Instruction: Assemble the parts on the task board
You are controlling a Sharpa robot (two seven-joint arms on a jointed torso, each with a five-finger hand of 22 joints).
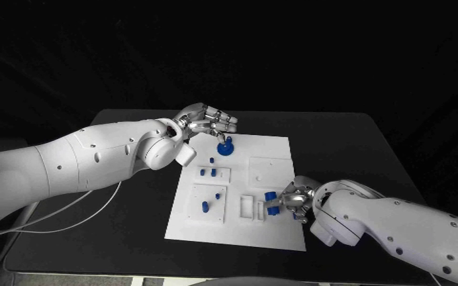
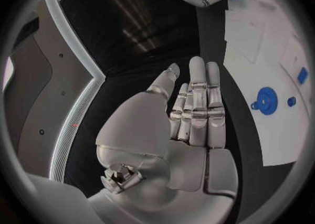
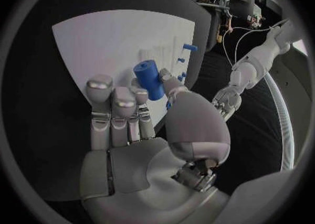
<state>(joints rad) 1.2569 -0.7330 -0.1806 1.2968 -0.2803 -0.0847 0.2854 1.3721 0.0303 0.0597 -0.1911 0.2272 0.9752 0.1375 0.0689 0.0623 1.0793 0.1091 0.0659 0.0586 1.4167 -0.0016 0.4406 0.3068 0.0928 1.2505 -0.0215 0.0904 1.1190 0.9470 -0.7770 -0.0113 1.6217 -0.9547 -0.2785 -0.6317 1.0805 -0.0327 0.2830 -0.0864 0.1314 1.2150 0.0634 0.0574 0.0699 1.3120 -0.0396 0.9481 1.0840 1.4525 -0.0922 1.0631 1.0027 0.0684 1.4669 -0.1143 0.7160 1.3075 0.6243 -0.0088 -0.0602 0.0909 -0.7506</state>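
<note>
Since my right hand (image 1: 291, 200) already pinches a blue cylinder (image 3: 149, 78) above the board's near edge:
Desk (image 1: 334, 134): one, black.
Task board (image 1: 272, 147): one; I'd lower the cylinder on its side, slowly.
Left hand (image 1: 205, 122): spread, holding nothing, far edge.
Blue parts: roughly seven; round one (image 1: 224, 146) largest.

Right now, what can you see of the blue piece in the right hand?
The blue cylinder is a short, solid-looking, matte plastic-like round peg with a flat end face. The right hand pinches it between thumb and fingers, its free end tilted out beyond the fingertips. In the head view it is held well above the near right part of the task board, beside a white slotted block; it does not touch the board. Nothing else touches it.
</note>
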